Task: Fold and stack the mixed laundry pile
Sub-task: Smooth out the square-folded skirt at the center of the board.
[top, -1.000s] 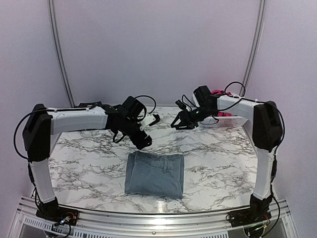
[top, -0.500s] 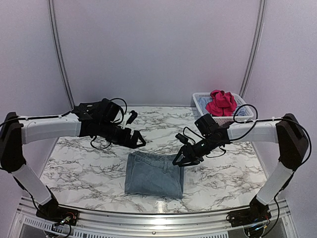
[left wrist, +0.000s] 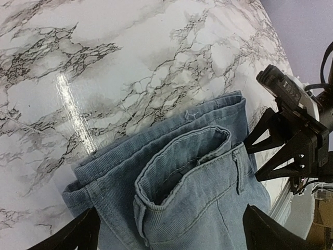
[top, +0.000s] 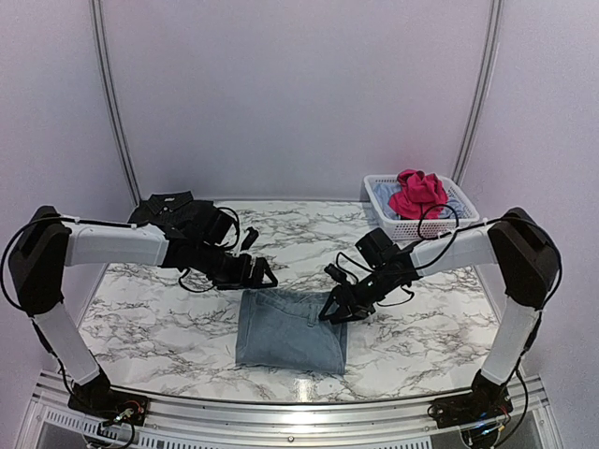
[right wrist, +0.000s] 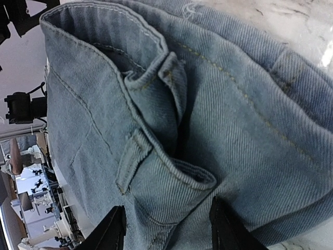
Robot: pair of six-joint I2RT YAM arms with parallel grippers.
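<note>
On marble table, folded jeans; left gripper, right gripper flank them.

Ribbed denim jeans, glossy marble tabletop

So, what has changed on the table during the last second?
The right gripper left the white basket at the back and came down to the far right corner of the folded jeans. The left gripper moved over their far left corner. Both stand open, holding nothing. The jeans and the basket stayed in place.
</note>
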